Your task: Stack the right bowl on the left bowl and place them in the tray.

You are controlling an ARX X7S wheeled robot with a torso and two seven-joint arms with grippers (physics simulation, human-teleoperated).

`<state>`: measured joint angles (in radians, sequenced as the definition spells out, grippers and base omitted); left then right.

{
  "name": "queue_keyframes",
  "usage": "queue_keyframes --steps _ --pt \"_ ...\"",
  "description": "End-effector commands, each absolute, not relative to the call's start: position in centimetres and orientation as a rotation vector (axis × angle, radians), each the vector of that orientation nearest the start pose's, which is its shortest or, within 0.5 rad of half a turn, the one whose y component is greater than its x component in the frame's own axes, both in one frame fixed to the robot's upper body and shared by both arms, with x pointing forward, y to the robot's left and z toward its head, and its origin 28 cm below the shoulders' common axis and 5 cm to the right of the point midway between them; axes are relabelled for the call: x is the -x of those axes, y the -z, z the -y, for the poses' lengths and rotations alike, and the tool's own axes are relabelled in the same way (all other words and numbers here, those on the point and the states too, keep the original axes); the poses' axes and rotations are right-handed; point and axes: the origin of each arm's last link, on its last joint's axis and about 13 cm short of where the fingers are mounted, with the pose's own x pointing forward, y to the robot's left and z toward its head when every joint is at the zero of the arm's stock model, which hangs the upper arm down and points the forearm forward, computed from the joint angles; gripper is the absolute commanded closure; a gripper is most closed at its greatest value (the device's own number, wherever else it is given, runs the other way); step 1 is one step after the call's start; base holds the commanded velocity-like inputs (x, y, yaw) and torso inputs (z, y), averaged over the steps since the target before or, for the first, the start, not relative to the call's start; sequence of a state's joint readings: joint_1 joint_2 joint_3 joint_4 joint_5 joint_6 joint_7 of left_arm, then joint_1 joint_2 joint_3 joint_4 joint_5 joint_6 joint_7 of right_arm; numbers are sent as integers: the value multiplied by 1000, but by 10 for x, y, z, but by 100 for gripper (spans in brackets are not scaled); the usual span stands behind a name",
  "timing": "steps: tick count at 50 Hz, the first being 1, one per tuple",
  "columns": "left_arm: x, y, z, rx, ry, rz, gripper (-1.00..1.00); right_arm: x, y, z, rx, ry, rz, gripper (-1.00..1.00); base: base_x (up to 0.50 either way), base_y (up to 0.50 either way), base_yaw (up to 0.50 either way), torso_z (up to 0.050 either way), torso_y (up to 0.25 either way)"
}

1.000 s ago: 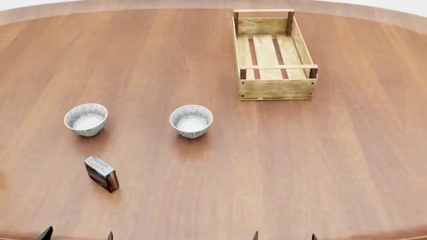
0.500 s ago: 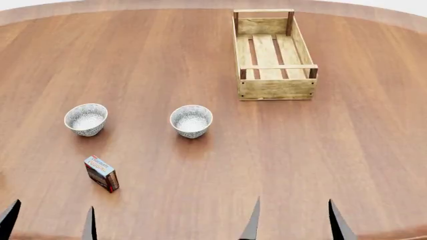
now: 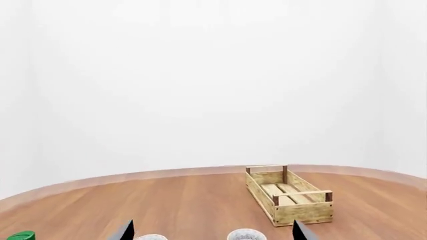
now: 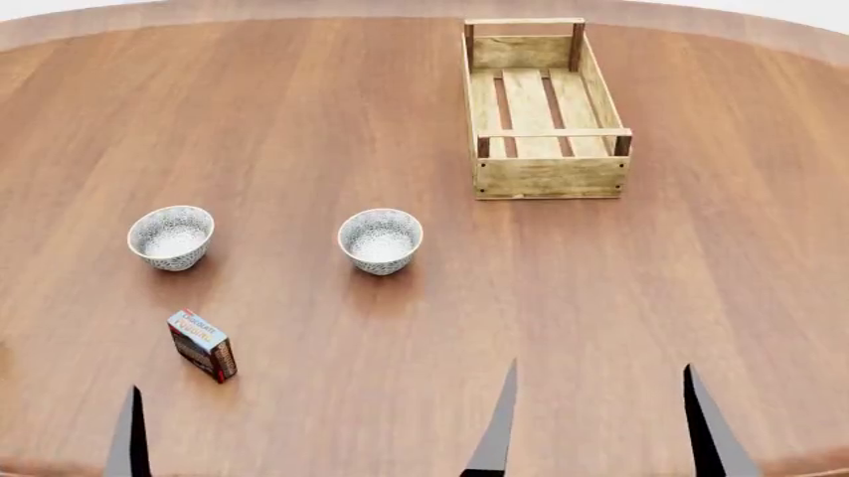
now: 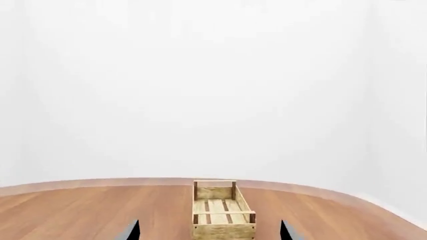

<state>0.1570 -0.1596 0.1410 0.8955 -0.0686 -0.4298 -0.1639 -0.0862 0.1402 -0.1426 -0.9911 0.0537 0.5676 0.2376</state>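
Note:
Two speckled grey-white bowls stand upright on the wooden table: the left bowl (image 4: 170, 237) and the right bowl (image 4: 381, 239), apart from each other. Their rims also show in the left wrist view, the left bowl (image 3: 150, 237) and the right bowl (image 3: 245, 234). The light-wood tray (image 4: 547, 164) stands empty at the far right, and shows in the left wrist view (image 3: 288, 200) and the right wrist view (image 5: 223, 231). My right gripper (image 4: 603, 432) is open and empty near the table's front edge. My left gripper (image 3: 212, 233) is open and empty; only one of its fingers (image 4: 130, 437) shows in the head view.
A small red-and-blue box (image 4: 203, 345) stands in front of the left bowl. A green object (image 3: 20, 235) shows at the edge of the left wrist view. The round table's (image 4: 332, 119) far edge curves behind the tray.
Both grippers' fingertips have come up into the head view from its bottom edge. The right pair now reaches further onto the table. Bowls, tray and box have not moved.

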Motion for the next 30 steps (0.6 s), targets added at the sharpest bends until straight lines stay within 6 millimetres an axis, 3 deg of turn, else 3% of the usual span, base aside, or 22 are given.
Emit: queue_keyframes --steps 1,30 --pt "-146 -142 -201 -14 33 340 -100 -144 -162 88 16 30 365 -100 156 0 0 0 0" --pt "-146 -140 -200 -36 32 326 -100 -144 -162 89 -1 26 349 -100 485 0 0 0 0"
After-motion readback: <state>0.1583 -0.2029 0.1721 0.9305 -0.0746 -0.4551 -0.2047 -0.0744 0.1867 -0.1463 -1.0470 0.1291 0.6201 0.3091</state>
